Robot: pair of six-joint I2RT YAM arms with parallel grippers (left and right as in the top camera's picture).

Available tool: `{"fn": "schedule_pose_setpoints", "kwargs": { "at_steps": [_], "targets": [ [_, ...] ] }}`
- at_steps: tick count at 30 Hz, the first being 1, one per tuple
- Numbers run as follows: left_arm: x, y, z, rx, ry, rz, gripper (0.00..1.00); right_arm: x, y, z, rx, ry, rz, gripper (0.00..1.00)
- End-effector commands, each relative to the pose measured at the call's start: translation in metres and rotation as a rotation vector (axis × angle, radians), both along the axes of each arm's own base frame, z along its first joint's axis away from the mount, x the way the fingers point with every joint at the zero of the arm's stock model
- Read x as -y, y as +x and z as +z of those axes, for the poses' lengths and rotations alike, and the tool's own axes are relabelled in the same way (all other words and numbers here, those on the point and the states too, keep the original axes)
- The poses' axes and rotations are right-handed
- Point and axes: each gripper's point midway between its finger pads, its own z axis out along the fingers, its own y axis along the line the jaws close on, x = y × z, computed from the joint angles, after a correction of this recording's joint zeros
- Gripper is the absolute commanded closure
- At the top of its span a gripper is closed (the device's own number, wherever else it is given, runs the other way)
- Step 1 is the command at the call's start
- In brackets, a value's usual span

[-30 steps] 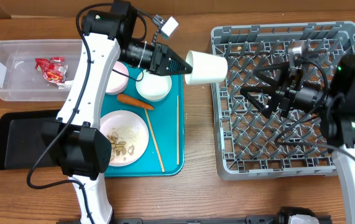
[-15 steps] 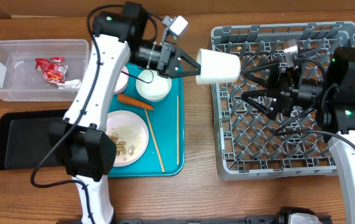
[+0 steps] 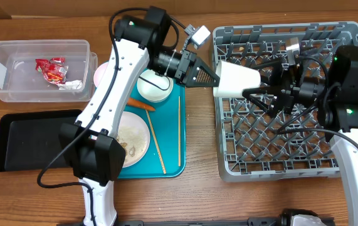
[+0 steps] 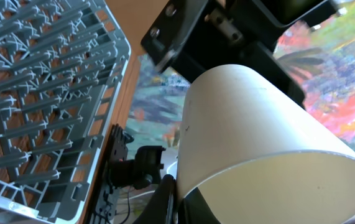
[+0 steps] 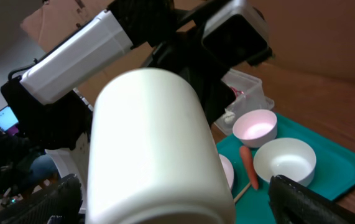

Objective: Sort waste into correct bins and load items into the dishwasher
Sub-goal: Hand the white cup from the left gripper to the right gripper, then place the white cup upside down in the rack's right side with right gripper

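My left gripper (image 3: 209, 76) is shut on the rim of a small white cup (image 3: 236, 80), one finger inside and one outside (image 4: 176, 200). The cup (image 4: 258, 137) lies on its side in the air over the left edge of the grey dishwasher rack (image 3: 219, 129). My right gripper (image 3: 261, 88) is open, and its black fingers (image 5: 314, 199) stand either side of the cup's closed end (image 5: 152, 155) without pressing on it. A carrot (image 3: 140, 103), a white bowl (image 3: 153, 88) and a plate with food scraps (image 3: 131, 138) sit on the teal tray (image 3: 172, 147).
The clear tub (image 3: 15, 88) at far left holds a red wrapper (image 3: 50, 69) and a white paper wad (image 3: 72, 85). The black tray (image 3: 28, 138) lies in front of it. A second bowl (image 5: 255, 127) sits left of the first. Two thin wooden sticks (image 3: 155, 147) lie on the teal tray.
My left arm has carried the cup rightward from just right of the teal tray to the rack's left edge. The right gripper's open fingers now flank the cup's closed end.
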Motion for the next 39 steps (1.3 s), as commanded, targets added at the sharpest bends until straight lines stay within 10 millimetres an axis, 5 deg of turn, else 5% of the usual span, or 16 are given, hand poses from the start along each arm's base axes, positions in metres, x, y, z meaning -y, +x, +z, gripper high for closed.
{"fn": "schedule_pose_setpoints", "kwargs": {
  "at_steps": [1,4,9,13,18,21,26,28,30,34,36,39],
  "targets": [
    [0.003,-0.006,0.007,0.029,0.001,-0.012,0.96,-0.001,-0.006,0.009,0.029,0.019,0.041,0.04],
    [0.004,-0.004,0.007,0.041,-0.005,-0.011,0.96,-0.002,-0.01,0.011,0.028,0.03,0.065,0.09],
    [0.006,0.001,0.008,0.048,-0.007,-0.003,0.96,-0.008,-0.013,0.011,0.024,0.032,0.086,0.35],
    [0.006,0.002,0.007,0.048,-0.003,-0.002,0.96,-0.008,-0.013,0.011,0.024,0.032,0.087,0.42],
    [0.004,0.006,-0.008,0.076,0.083,0.014,0.68,-0.008,-0.013,0.011,0.023,0.032,0.086,0.52],
    [-0.006,0.017,-0.037,0.076,0.272,0.072,0.61,-0.005,-0.001,0.004,-0.058,0.012,0.005,0.61],
    [-0.074,0.059,-0.086,0.084,0.705,0.319,0.58,0.006,0.026,-0.009,-0.172,-0.031,-0.179,0.7],
    [-0.141,0.087,-0.079,0.114,0.845,0.524,0.54,0.02,0.047,-0.026,-0.236,-0.087,-0.346,0.81],
    [-0.166,0.092,-0.073,0.128,0.883,0.592,0.54,0.034,0.058,-0.037,-0.284,-0.141,-0.462,0.81],
    [-0.222,0.096,-0.058,0.134,0.985,0.757,0.53,0.09,0.069,-0.062,-0.385,-0.361,-0.786,0.85],
    [-0.254,0.094,-0.05,0.116,1.047,0.859,0.52,0.136,0.059,-0.067,-0.446,-0.543,-0.993,0.88],
    [-0.271,0.092,-0.044,0.113,1.058,0.904,0.51,0.183,0.036,-0.067,-0.531,-0.69,-1.178,0.92]
  ]
}}
